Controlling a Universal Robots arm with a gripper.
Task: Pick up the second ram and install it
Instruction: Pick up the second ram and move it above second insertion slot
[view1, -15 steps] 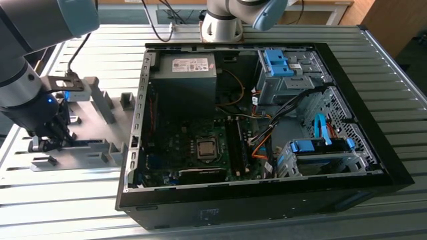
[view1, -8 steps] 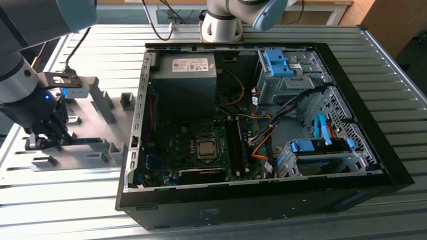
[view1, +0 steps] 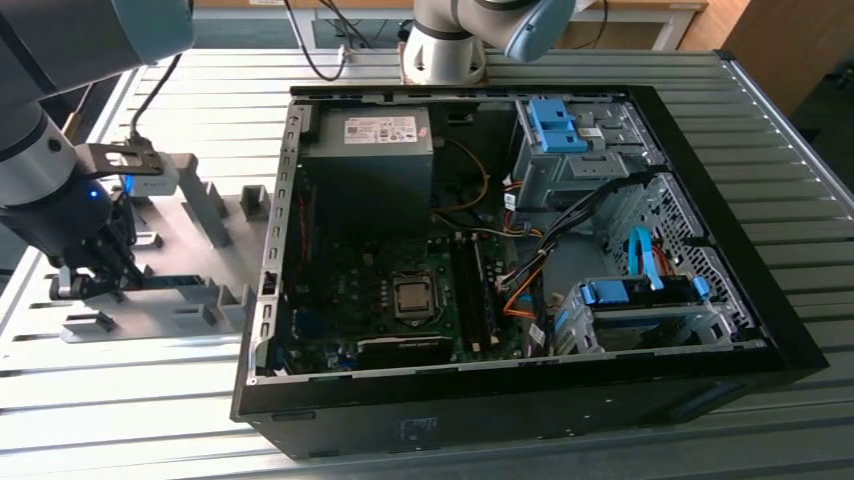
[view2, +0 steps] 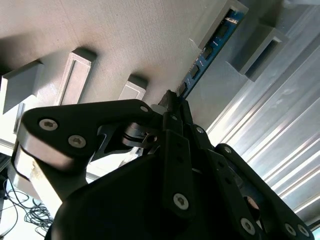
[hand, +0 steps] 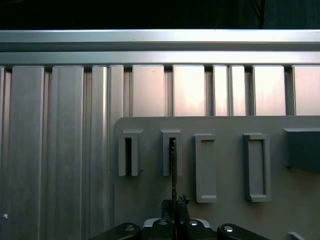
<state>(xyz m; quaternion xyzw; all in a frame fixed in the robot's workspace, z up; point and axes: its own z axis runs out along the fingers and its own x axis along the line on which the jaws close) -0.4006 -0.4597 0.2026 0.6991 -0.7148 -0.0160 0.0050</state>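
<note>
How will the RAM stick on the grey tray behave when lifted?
The RAM stick is a thin flat board, so probably stiff and light. Standing on edge in the tray's slotted block, it may bind if tilted. Its exposed chips seem fragile.

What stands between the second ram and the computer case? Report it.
In the exterior view, grey tray blocks stand between the second ram and the computer case.
</note>
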